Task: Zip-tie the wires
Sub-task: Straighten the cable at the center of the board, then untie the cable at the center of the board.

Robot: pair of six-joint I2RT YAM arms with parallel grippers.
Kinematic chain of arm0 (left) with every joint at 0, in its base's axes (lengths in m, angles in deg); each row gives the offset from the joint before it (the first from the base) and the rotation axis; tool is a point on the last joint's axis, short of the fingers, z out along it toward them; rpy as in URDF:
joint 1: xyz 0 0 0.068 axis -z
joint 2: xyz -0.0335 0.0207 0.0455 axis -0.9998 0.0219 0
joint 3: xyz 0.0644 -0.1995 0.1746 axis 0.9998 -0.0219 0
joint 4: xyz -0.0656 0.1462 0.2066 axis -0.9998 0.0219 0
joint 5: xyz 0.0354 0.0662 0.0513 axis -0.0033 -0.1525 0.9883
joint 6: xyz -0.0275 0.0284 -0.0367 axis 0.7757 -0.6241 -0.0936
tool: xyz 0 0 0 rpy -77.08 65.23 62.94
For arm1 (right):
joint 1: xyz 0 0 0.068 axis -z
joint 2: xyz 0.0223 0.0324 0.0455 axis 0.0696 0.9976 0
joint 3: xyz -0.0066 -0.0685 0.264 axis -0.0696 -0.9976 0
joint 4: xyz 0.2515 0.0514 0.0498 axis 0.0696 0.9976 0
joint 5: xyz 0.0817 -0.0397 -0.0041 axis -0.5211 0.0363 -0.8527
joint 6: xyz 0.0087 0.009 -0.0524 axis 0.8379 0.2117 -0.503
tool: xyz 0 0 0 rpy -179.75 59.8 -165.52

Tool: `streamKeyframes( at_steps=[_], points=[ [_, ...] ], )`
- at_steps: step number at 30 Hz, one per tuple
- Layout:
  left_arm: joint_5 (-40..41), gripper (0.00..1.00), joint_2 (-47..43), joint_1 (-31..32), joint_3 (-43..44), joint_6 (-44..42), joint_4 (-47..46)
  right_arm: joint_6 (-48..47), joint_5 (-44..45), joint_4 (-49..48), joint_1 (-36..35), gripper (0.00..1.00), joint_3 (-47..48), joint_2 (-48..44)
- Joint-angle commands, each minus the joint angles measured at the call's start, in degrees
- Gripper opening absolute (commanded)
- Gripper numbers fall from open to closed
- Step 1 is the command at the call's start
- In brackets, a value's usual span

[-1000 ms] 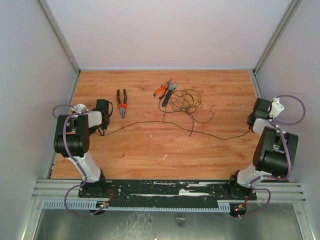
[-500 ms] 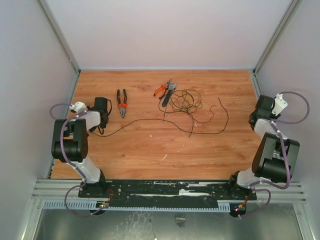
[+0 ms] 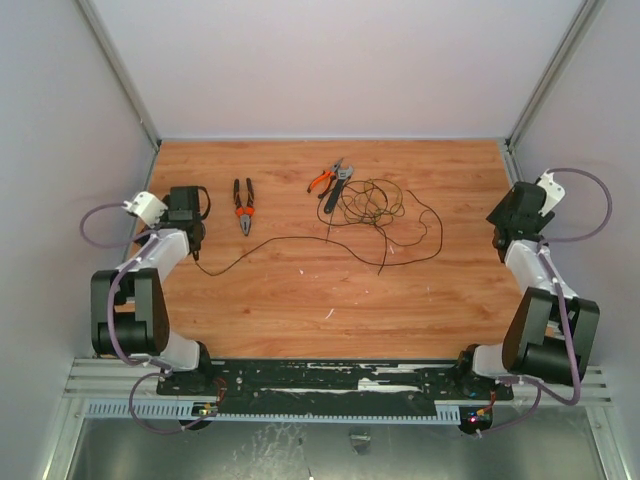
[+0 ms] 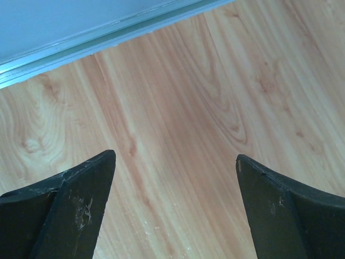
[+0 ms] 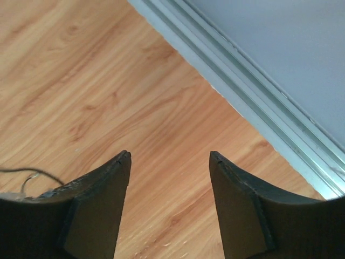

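Observation:
The wires (image 3: 372, 203) lie in a loose tangle of dark loops at the middle back of the wooden table. One long strand runs left and ends on the table by my left arm. Another curls round on the right. A short straight black strip, apparently the zip tie (image 3: 383, 252), lies just in front of the tangle. My left gripper (image 3: 187, 203) stands open near the left wall, with only bare wood between its fingers (image 4: 81, 199). My right gripper (image 3: 520, 213) stands open near the right wall and holds nothing. A bit of thin wire (image 5: 24, 174) shows beside its left finger.
Orange-handled pliers (image 3: 243, 205) lie between my left gripper and the tangle. Two more hand tools (image 3: 331, 181), one with orange handles, lie at the tangle's back left. Metal rails (image 5: 253, 102) and white walls close in the table on three sides.
Both grippers have opened and let go of the strand stretched between them. It has slackened and its right end has curled back toward the tangle. The left arm has drawn back toward its wall.

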Motion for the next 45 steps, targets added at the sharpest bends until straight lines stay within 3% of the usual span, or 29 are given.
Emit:
streamKeyframes(
  at_steps=[1, 9, 16, 26, 33, 39, 45],
  points=[
    [-4.9, 0.98, -3.4, -3.0, -1.7, -1.3, -3.4, -3.5, -5.7, -2.5, -2.6, 0.64, 1.4, -4.1],
    [-9.6, 0.98, -7.3, -7.7, -3.1, -2.1, -5.3, -5.7, -8.2, -1.8, -6.6, 0.71, 2.6, -5.9],
    [-15.6, 0.98, -11.1, -7.9, -4.4, -5.1, -8.6, -6.9, -18.1, -2.8, -11.6, 0.70, 3.7, -4.8],
    [-40.5, 0.98, -18.2, -7.9, -4.8, -12.3, -13.5, -7.6, -27.8, -3.5, -20.9, 0.71, 4.5, -0.2],
    [-57.0, 0.98, -25.2, -7.8, -4.1, -15.2, -14.1, -9.2, -32.4, -6.0, -25.6, 0.81, 0.7, 0.8],
    [-65.0, 0.98, -27.0, -7.8, -2.4, -14.6, -14.4, -9.9, -32.3, -7.3, -28.6, 0.83, -1.2, 4.5],
    [-67.1, 0.98, -27.0, -7.8, -1.9, -14.1, -14.4, -10.3, -31.6, -8.5, -32.4, 0.83, -0.9, 8.1]
  ],
)
